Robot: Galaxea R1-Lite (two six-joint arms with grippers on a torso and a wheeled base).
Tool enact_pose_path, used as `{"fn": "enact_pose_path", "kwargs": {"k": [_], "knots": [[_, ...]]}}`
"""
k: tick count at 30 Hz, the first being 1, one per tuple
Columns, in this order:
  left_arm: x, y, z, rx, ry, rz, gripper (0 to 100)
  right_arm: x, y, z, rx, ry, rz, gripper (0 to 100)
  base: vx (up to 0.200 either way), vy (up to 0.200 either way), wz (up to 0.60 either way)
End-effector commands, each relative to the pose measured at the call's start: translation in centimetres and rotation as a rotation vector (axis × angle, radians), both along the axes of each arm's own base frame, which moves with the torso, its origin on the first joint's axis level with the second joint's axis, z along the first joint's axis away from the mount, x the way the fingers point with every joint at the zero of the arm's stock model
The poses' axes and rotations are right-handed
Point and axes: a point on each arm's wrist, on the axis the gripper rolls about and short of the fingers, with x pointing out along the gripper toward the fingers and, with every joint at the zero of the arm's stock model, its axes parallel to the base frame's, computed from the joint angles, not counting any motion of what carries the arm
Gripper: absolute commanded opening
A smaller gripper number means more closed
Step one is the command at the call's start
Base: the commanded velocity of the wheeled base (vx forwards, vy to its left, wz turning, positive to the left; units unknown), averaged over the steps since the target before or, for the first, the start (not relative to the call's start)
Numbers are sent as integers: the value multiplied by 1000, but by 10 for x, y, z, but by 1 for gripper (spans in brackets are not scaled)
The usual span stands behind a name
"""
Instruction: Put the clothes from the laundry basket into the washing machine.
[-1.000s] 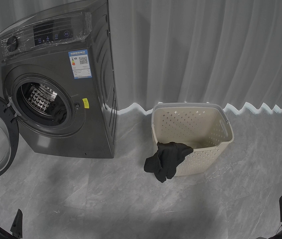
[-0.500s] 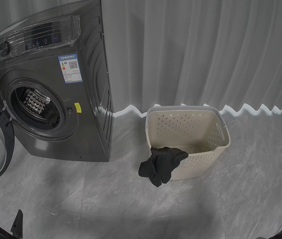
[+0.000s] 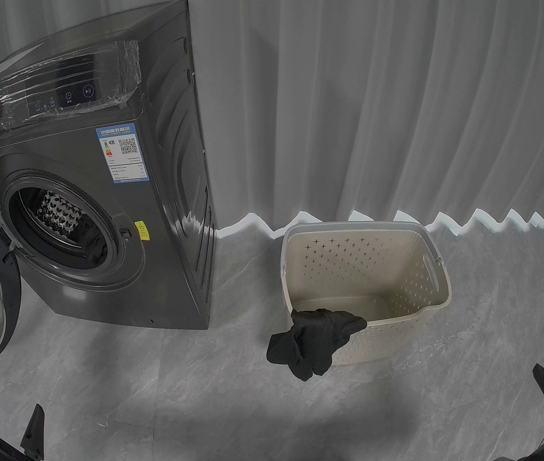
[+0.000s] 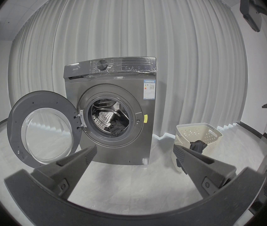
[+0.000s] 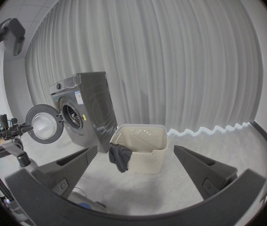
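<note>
- A black crumpled garment [image 3: 310, 348] hangs over the near rim of a cream perforated plastic laundry basket [image 3: 374, 260]. Most of it trails down the outer wall. It is well ahead of the right end effector [image 5: 134, 148] and off to that end effector's left.
- The basket stands upright on the grey marbled floor [image 3: 208, 392], well apart from both end effectors.
- A grey front-loading washing machine [image 4: 117, 88] stands ahead of the left end effector [image 4: 134, 148], well apart from it. The basket is near the machine's right side without touching it.
- The machine's round glass-windowed door [image 4: 44, 131] is swung wide open, to the left of the left end effector's line ahead.
- A dark piece of clothing [image 4: 116, 127] lies inside the drum.
- The left end effector is high above the floor, its fingers spread wide and holding nothing.
- The right end effector is likewise spread wide and empty, high above the floor.
- A white pleated curtain [image 3: 381, 97] hangs behind the machine and basket, far beyond both end effectors.
</note>
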Motion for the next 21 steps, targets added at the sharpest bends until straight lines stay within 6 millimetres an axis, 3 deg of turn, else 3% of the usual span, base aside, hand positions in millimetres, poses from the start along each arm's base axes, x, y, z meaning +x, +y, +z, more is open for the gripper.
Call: {"fn": "enact_pose_path", "kwargs": {"k": [1,4,8,20,21], "knots": [[0,0,-5,0,1,0,100,103,25,6,3,323,240,100,0,0,0],[0,0,-5,-2,1,0,100,130,37,-6,4,392,272,100,0,0,0],[0,0,-5,-2,3,0,100,150,45,-17,-2,456,286,100,0,0,0],[0,0,-5,-2,3,0,100,176,66,-35,13,568,316,100,50,0,0],[0,0,-5,-2,3,0,100,186,69,-43,8,608,310,100,0,0,0]]}}
